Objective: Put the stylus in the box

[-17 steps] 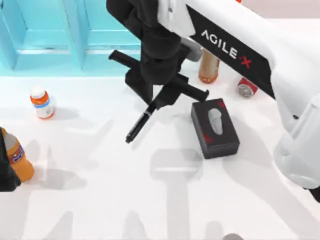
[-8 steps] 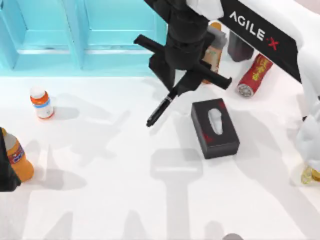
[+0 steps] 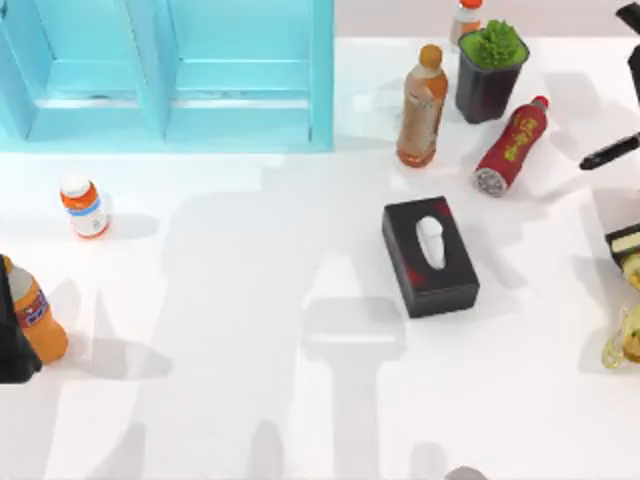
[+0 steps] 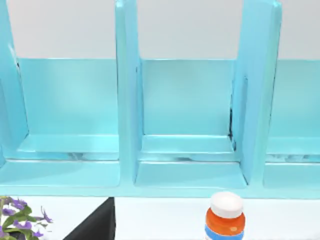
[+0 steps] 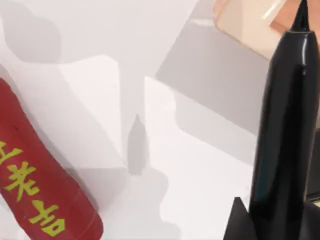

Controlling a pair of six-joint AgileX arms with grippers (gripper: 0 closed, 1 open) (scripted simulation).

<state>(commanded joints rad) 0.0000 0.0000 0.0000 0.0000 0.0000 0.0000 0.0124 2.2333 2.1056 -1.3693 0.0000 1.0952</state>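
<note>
Though cut off at right edge, stylus (image 3: 610, 152) hangs above table (image 3: 250, 330).

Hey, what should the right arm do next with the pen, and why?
Probably swing the stylus over the dark box at the right edge of the table. The right tool grips it in the air, right of the red bottle, not yet over the box. The left arm sits parked at left.

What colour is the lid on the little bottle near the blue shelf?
White. The small bottle has a white cap over an orange body, seen best in the top view.
</note>
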